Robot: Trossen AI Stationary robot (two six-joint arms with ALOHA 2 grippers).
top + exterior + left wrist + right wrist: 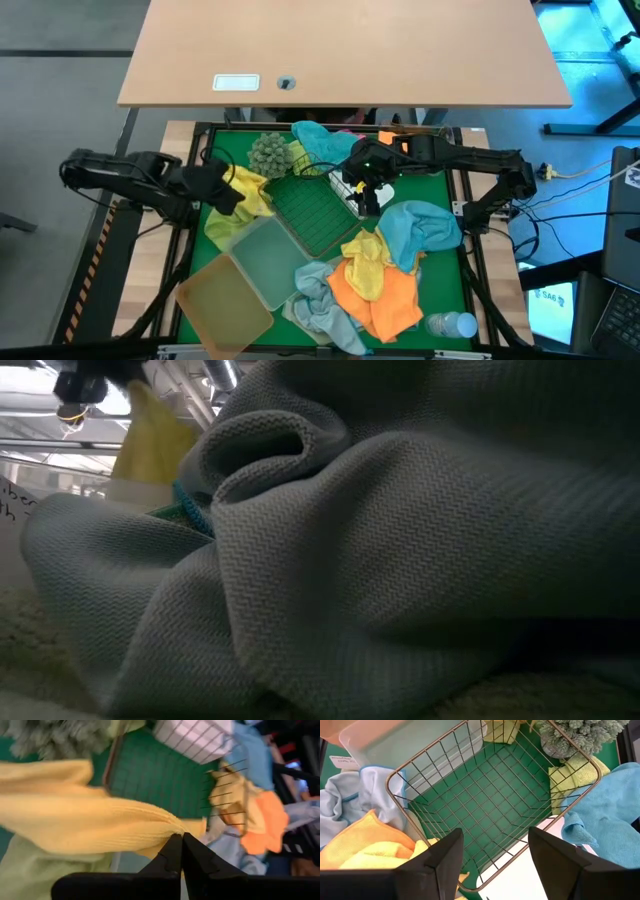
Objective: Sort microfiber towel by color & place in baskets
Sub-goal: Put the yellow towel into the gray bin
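My left gripper [228, 190] is at the table's left, shut on a yellow towel [252, 188], beside the copper-brown wire mesh basket [312, 212]. My right gripper [492, 855] hangs open over the wire basket's [485, 805] right rim and touches nothing. A frosted clear basket [265, 262] and an amber basket [220, 308] lie near the front left. The white basket [520, 876] shows under my right gripper. Orange [388, 298], yellow [366, 256] and light blue [420, 228] towels are heaped at the front right. My left gripper pinches the yellow towel [75, 815] between its two fingers [172, 851] at a bunched end [172, 827]. The cloth fans out wide away from the fingertips. In the low view the towel [150, 445] hangs down below the gripper [80, 385].
A round grey-green bobbly ball [268, 152], a lime green towel [300, 155] and a light blue towel [325, 140] lie at the far edge. A pale blue-grey cloth [320, 308] lies at the front and fills the low view [400, 580]. A clear bottle [452, 325] lies front right.
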